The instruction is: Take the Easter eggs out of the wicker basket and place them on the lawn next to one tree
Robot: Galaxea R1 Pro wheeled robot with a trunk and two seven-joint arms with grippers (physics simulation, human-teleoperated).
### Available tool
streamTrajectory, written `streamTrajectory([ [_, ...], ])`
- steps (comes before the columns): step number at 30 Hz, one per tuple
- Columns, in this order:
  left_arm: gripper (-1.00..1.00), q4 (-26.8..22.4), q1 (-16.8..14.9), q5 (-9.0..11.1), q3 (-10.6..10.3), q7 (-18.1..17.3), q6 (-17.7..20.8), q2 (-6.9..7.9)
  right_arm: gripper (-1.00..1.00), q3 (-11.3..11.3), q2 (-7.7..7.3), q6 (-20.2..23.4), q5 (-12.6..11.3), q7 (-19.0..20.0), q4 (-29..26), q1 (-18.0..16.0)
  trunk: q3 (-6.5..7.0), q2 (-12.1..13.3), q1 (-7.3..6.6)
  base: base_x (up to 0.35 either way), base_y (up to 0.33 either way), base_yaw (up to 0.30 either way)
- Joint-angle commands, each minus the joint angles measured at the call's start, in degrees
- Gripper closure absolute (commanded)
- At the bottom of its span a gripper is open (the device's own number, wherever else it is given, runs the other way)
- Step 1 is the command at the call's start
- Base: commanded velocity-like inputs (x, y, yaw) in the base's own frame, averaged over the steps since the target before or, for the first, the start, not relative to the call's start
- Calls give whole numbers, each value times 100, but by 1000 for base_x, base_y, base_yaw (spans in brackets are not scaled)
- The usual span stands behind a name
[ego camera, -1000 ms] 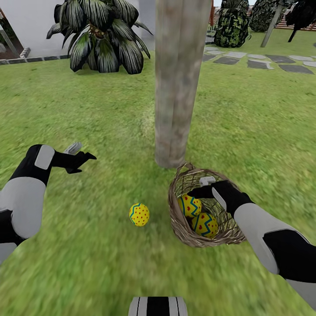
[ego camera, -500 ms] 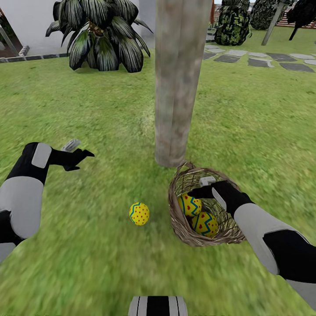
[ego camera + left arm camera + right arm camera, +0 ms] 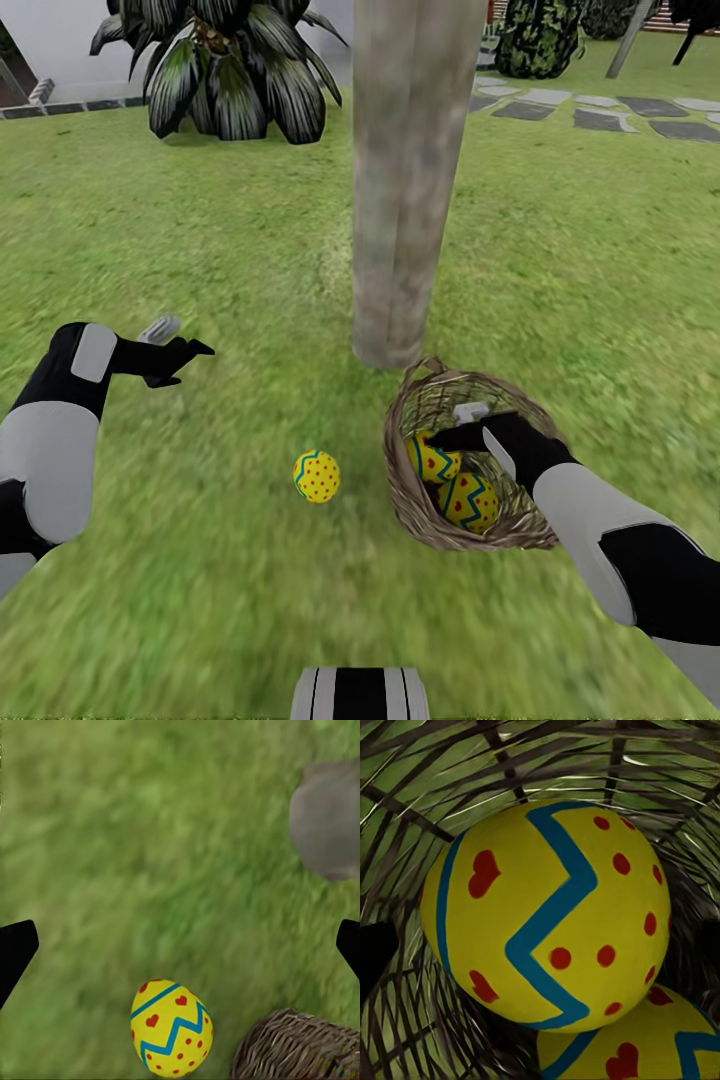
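Only the head camera has tipped slightly since a second ago: the tree trunk, basket and stepping stones all sit a little higher in the head view, while both arms keep their poses.

Nearest, the right gripper (image 3: 445, 438) is inside the wicker basket (image 3: 405, 495), reaching toward 10 o'clock. The upper egg (image 3: 434, 460) lies just beyond and below its tips, at about 7 o'clock from them. In the right wrist view this egg (image 3: 547, 915) sits centred between two dark finger edges that stand apart at either side, so the gripper is spread and grasps nothing. Its long axis appears to run slantwise across the gap, though the close view makes that uncertain. The lower egg (image 3: 468, 502) rests touching it, nearer the robot. My judgement is that the coming move is a short descent straight along the gripper's own line, then a squeeze.

Farther left, the loose egg (image 3: 317, 476) lies on the lawn (image 3: 200, 560) at 9 o'clock from the basket, its long axis roughly upright in the picture, pointing toward the trunk.

The left gripper (image 3: 190, 360) hovers well apart at 10 o'clock, released and empty.

Beyond, the tree (image 3: 400, 180) rises just past the basket's rim at 11 o'clock.
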Motion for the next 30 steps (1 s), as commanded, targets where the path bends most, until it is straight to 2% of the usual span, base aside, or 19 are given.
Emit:
streamTrajectory([
  [1,-100,-4,-5,64,10,57,24,-1,-100,42,-7,31,-58,9,-14,-3,-27,-3,1,0,0,0],
  [4,-100,-5,-6,64,7,58,24,0,-100,42,-7,30,-54,30,-32,-4,-93,-7,9,0,0,0],
  [11,-100,4,-5,64,12,57,24,-8,-100,40,-14,-1,-41,23,-39,-4,-93,-7,9,0,0,0],
  [21,-100,36,-7,64,20,58,24,-7,-100,41,-9,-371,-39,-25,0,-2,-93,-7,9,0,0,0],
  [30,-100,39,-6,64,20,58,24,-8,-100,42,-7,-401,-40,-20,5,-4,-93,-7,9,0,0,0],
])
